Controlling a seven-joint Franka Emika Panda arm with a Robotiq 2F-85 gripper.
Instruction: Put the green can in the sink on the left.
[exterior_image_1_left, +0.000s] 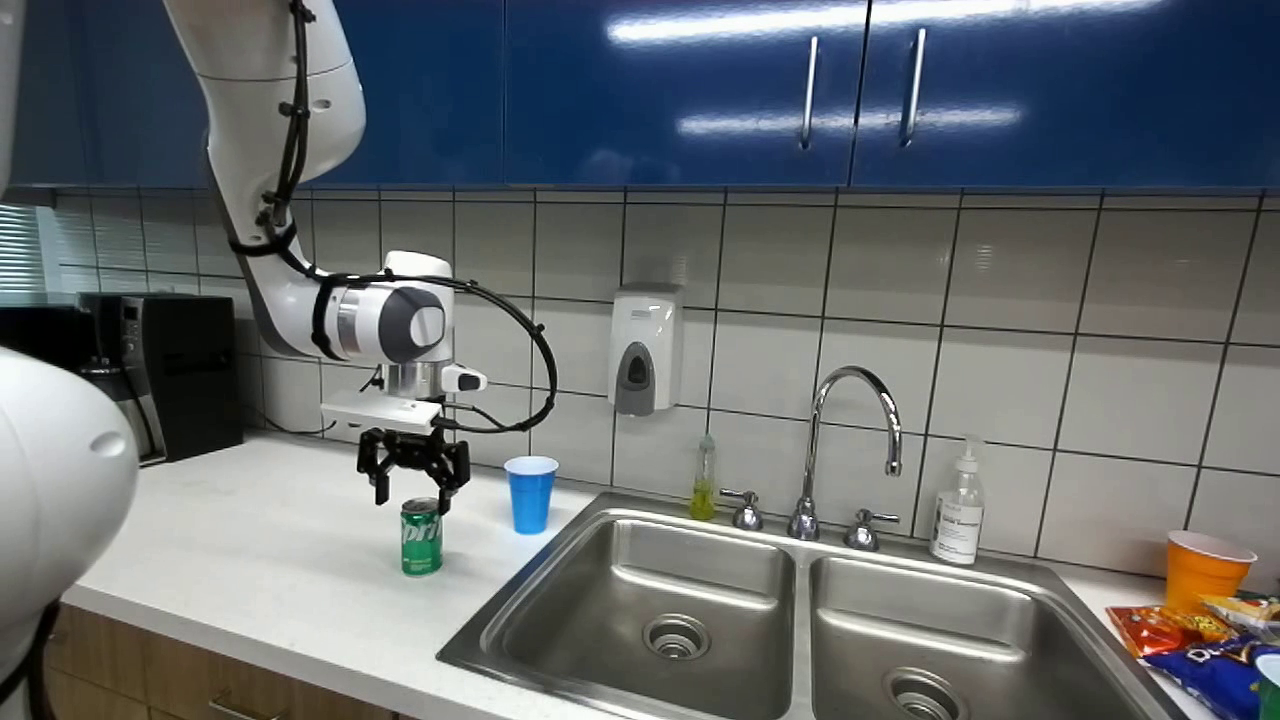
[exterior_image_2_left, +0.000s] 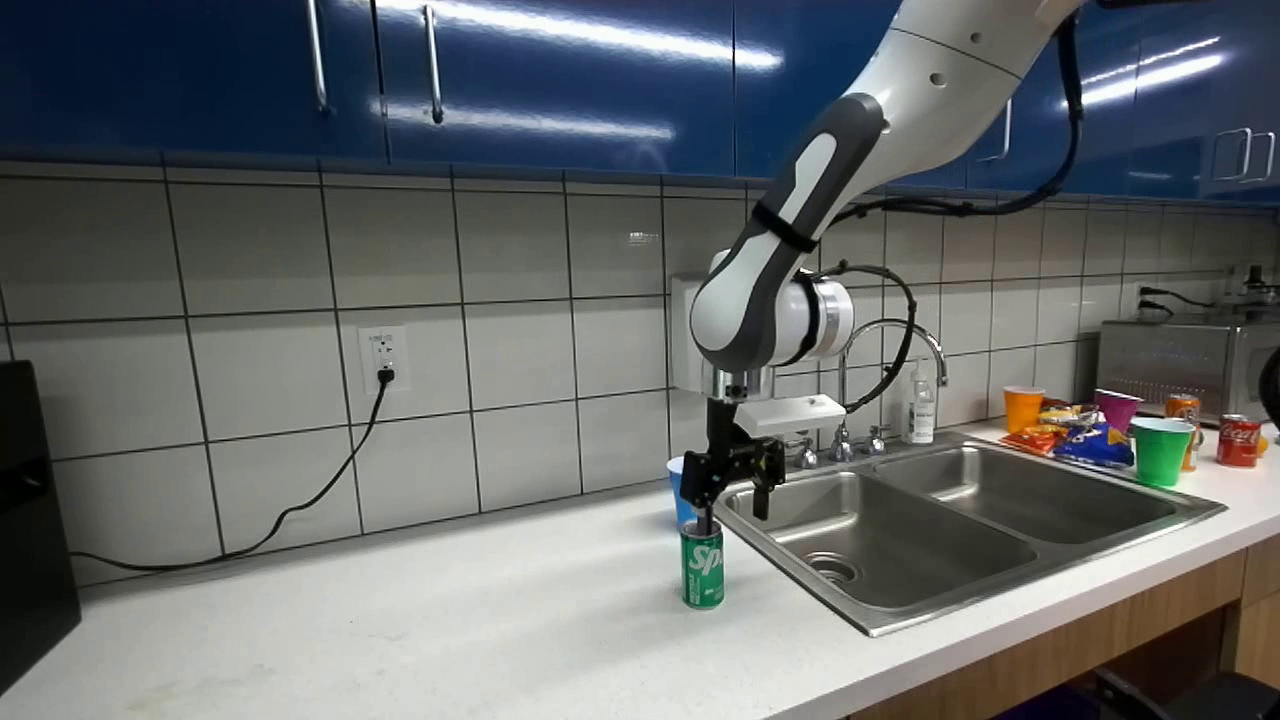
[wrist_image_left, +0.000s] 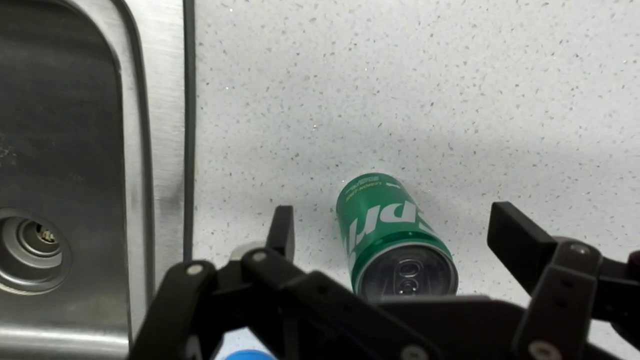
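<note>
The green can (exterior_image_1_left: 421, 548) stands upright on the white counter, a short way from the sink's rim; it also shows in an exterior view (exterior_image_2_left: 703, 572). Just over its top hangs my gripper (exterior_image_1_left: 414, 493), fingers wide apart and holding nothing. From the wrist, the can (wrist_image_left: 380, 212) appears between the two fingers, with a gap on each side; the gripper's own body covers part of the lid's edge. The sink on the left (exterior_image_1_left: 590, 620) is a steel basin with nothing in it. Its side and drain show at the left of the wrist view, the basin wall (wrist_image_left: 65, 125) included.
A blue cup (exterior_image_1_left: 531, 497) stands behind the can, close to the sink corner. The faucet (exterior_image_1_left: 815, 450) rises behind the basins, between a yellow-green bottle (exterior_image_1_left: 703, 490) and a soap bottle (exterior_image_1_left: 959, 515). Cups, snack bags (exterior_image_2_left: 1095, 445) and cans lie beyond the sink.
</note>
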